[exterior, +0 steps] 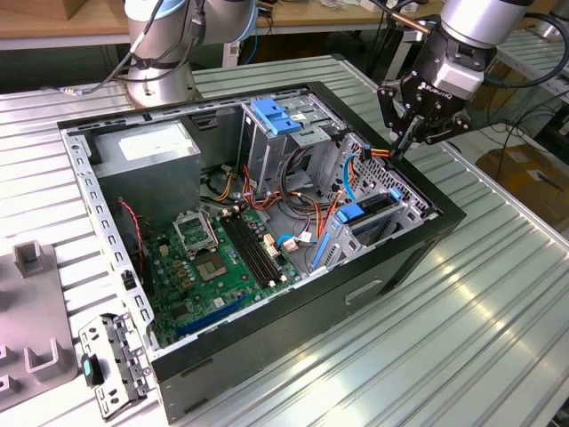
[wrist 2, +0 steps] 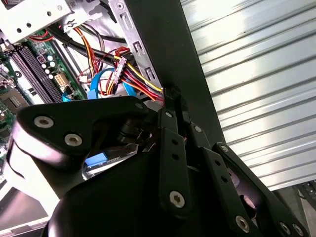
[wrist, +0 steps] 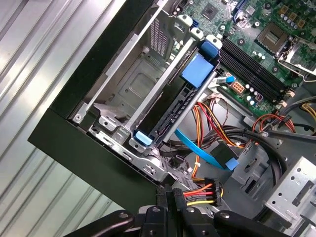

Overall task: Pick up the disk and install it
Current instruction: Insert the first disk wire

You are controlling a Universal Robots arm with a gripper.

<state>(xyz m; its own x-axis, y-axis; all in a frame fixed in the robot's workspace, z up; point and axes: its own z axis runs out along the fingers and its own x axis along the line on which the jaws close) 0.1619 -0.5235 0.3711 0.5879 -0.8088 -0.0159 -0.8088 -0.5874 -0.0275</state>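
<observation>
The disk (wrist: 170, 111) sits edge-up in the metal drive cage (exterior: 400, 218) at the front corner of the open computer case (exterior: 267, 338), a dark slab with blue plastic tabs at both ends. The exterior view shows the disk (exterior: 375, 205) low in that cage. My gripper (exterior: 397, 149) hovers above the case's rim on the exterior view's right, a little past the cage. Its fingers are shut on a bundle of red, yellow and orange wires (wrist: 197, 193). In the wrist views the gripper (wrist 2: 170, 98) (wrist: 169, 190) holds this power cable.
The green motherboard (exterior: 213, 258) lies on the case floor. A taller cage with a blue tab (exterior: 276, 116) stands behind it, and a grey power-supply box (exterior: 147, 147) sits at the back. Loose cables (exterior: 302, 209) cross between the cages. Grey fixtures (exterior: 36, 302) rest on the ribbed table.
</observation>
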